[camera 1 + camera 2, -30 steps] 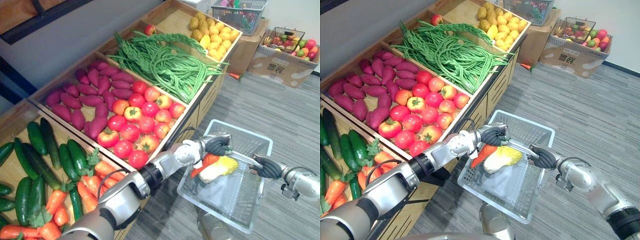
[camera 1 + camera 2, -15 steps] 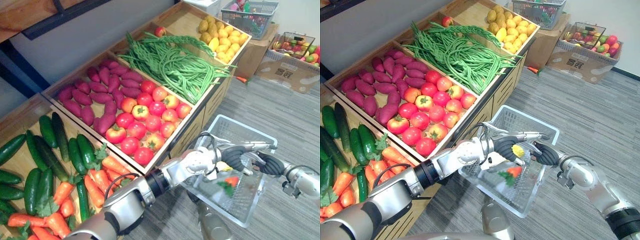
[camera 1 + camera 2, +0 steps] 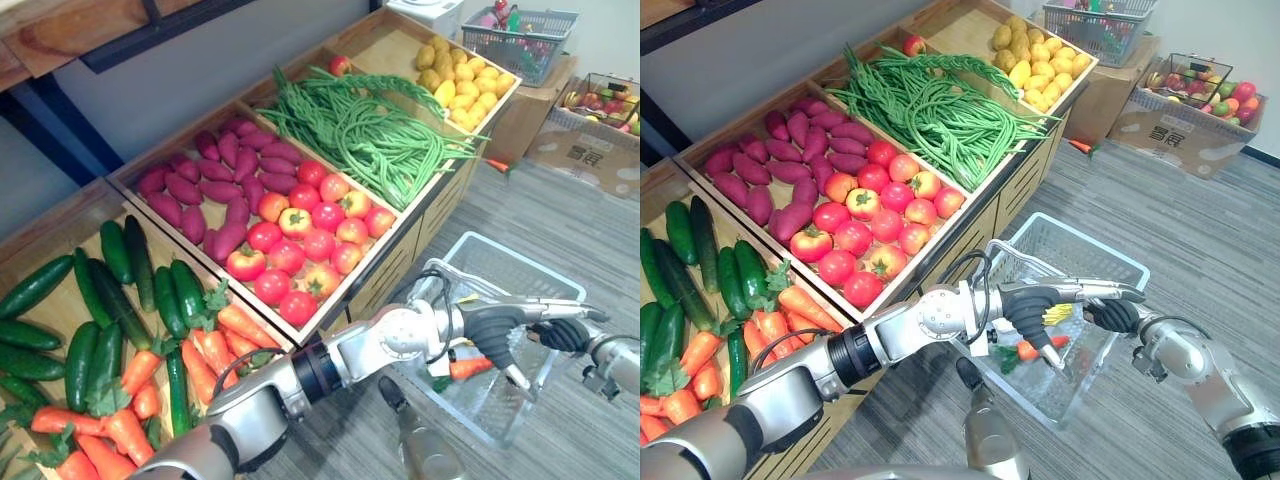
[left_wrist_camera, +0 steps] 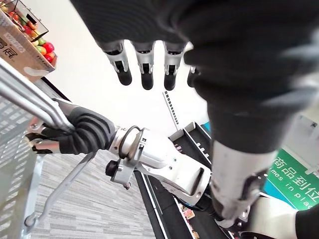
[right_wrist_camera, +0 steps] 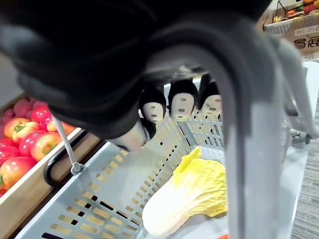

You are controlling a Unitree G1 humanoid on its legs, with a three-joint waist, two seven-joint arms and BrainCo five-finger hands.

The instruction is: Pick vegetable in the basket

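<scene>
Carpeted floor: right hand clamps basket handle (carrot inside); left hand spread.

A long light-wood display stand with slanted compartments runs along a grey wall. Grey striped carpet covers the floor beside it. A brown cardboard box stands by the white far wall.

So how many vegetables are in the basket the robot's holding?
2: a carrot on the floor of the basket and a yellow cabbage next to it; the left hand could hide more.
</scene>
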